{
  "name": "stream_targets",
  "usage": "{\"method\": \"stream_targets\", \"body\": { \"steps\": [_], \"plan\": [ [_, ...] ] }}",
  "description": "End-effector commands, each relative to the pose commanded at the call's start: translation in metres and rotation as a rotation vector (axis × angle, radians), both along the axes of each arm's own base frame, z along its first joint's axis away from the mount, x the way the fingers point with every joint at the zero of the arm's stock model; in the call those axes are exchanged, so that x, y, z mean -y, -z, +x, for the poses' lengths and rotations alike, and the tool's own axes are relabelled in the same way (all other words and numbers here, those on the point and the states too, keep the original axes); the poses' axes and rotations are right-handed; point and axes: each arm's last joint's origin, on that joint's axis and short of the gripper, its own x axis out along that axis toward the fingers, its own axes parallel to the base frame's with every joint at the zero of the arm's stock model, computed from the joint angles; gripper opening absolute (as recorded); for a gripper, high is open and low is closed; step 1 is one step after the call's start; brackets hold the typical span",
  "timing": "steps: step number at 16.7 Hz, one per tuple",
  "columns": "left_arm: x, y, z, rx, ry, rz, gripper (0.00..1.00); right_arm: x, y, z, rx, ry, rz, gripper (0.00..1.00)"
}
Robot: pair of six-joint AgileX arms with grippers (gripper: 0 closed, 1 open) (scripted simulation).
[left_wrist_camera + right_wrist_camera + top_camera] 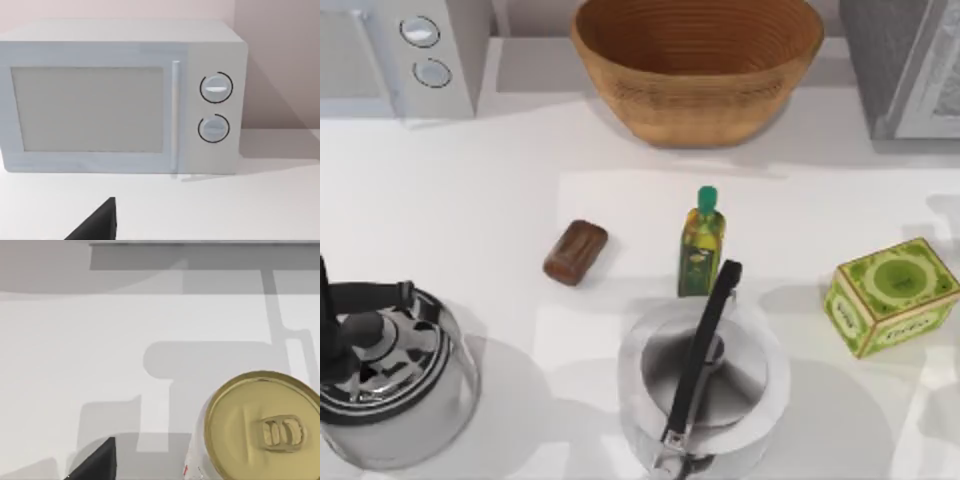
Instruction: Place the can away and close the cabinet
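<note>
A can was seen in the right wrist view, upright on the white table, its gold top with the pull tab facing the camera. A dark finger of the right gripper was visible at the frame's edge, apart from the can; whether that gripper was open or closed could not be told.

In the left wrist view, a white microwave with two dials and a closed door was faced across the table, and one dark finger of the left gripper showed at the edge. Its state could not be told either.

From above, a wicker bowl was placed at the back centre, with the microwave at the back left and a grey cabinet at the back right. A brown bar and an oil bottle lay mid-table. A green box was set to the right. Two kettles were placed at the front, one at the left and one at the centre.
</note>
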Motion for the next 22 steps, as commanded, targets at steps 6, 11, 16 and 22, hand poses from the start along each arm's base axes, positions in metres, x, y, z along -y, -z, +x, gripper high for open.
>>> {"method": "stream_targets", "body": {
  "steps": [6,11,16,22],
  "plan": [
    [0.000,0.000,0.000,0.000,0.000,0.000,1.00,0.002,0.025,0.000,-0.089,0.000,-0.002,1.00],
    [0.000,0.000,0.000,0.000,0.000,0.000,1.00,0.001,0.024,0.009,-0.084,-0.002,-0.003,1.00],
    [0.000,0.000,0.000,0.000,0.000,0.000,1.00,0.008,0.047,0.041,-0.081,0.007,-0.004,1.00],
    [0.000,0.000,0.000,0.000,0.000,0.000,1.00,0.002,0.068,0.042,-0.089,0.000,-0.002,1.00]
  ]
}}
